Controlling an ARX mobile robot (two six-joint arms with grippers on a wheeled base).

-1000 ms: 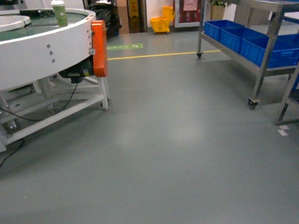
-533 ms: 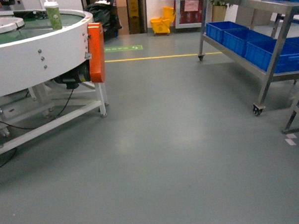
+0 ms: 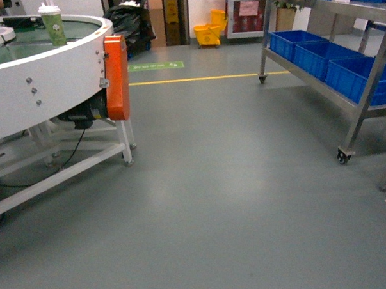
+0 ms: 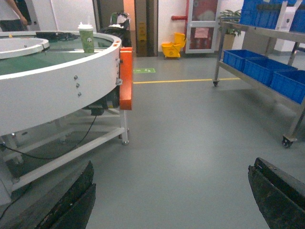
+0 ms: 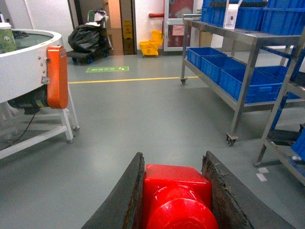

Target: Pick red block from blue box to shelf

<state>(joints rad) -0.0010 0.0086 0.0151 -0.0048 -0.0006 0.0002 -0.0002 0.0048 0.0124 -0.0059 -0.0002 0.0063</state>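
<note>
Right gripper (image 5: 174, 200) fingers clamp the small glossy red plastic block (image 5: 177, 198); left gripper (image 4: 171, 200) fingers wide apart; tall stainless-steel shelf (image 3: 364, 92) at 2 o'clock

Head view moves forward: round white worktop (image 3: 43, 80) slides further left, green cup (image 3: 52, 26) now near left edge. Orange guard (image 3: 116, 77) shifts left too. Shelf (image 3: 363, 79) drifts right, its front caster (image 3: 343, 154) lower and nearer edge.
</note>
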